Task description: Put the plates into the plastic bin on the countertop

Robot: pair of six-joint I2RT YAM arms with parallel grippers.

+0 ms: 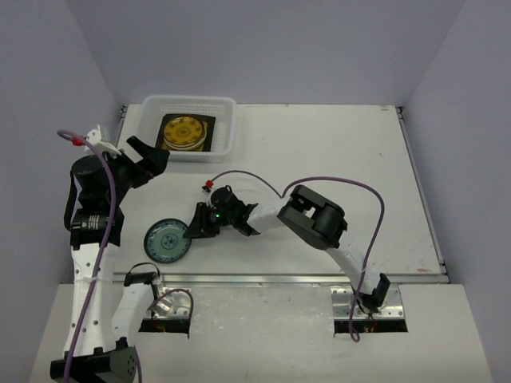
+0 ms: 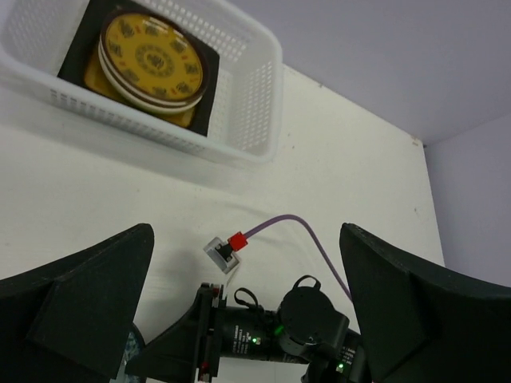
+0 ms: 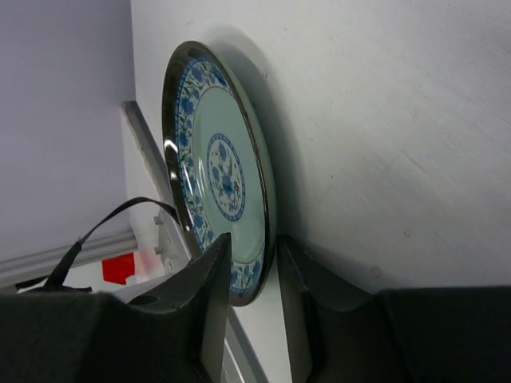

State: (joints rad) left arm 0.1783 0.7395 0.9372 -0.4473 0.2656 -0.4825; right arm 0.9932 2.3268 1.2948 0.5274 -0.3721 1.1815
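My right pincer (image 3: 254, 251) is clamped on the rim of the blue patterned plate (image 3: 219, 159), lower left on the worktop (image 1: 359, 159). The plastic bin (image 1: 230, 132) lies upper left, nearer my wide-apart left pincer (image 1: 148, 155).

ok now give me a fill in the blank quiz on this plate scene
The plate on the countertop has a ____ pattern. The right fingers sit either side of its ____. The top plate in the plastic bin is ____. The left fingers are wide ____, holding nothing.
Missing: blue; rim; yellow; open
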